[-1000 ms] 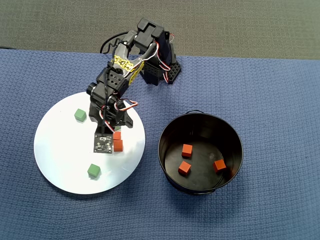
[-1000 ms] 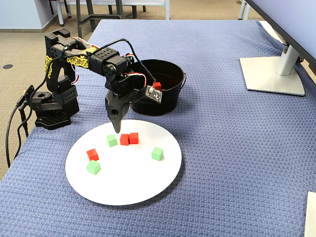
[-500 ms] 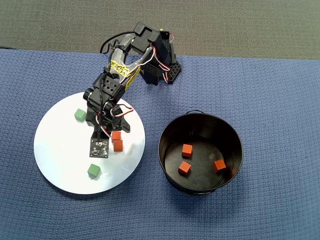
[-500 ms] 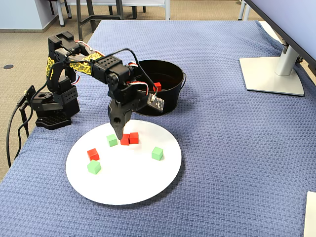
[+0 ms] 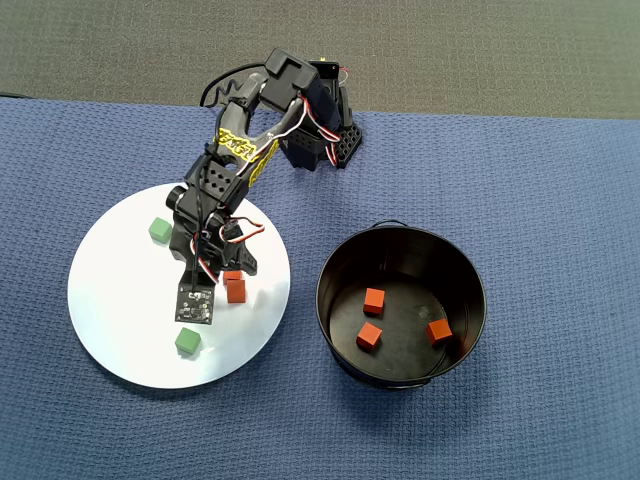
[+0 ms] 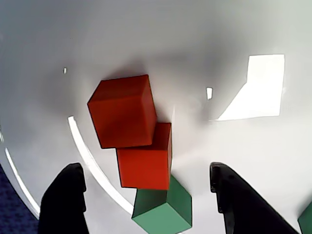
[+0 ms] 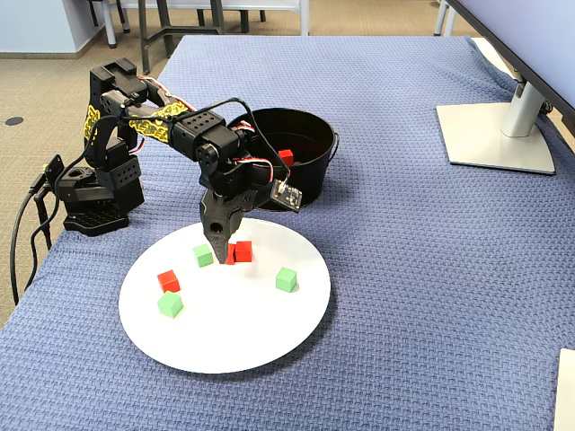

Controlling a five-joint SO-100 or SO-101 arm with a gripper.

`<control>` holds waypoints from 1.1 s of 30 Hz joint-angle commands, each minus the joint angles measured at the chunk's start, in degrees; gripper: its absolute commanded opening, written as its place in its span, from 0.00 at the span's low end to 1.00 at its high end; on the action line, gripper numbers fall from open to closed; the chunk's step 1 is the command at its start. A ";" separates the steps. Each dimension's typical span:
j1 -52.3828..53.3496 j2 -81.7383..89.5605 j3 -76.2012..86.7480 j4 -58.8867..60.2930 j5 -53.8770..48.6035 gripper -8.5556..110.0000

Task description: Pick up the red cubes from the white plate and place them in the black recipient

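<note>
The tool [image 6: 146, 204] hung part open over two touching red cubes [image 6: 144, 163] on the white plate [image 5: 120, 310], a green cube [image 6: 163, 209] against the nearer one, so a clean grasp called for straddling that red cube alone, clear of both neighbours.

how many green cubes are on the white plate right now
3. In the fixed view, one green cube sits beside the red pair by the gripper, another near the white plate's right side, and one at front left. None seem hidden.
</note>
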 commanded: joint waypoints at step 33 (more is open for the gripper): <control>-2.11 1.93 5.89 -8.88 6.33 0.07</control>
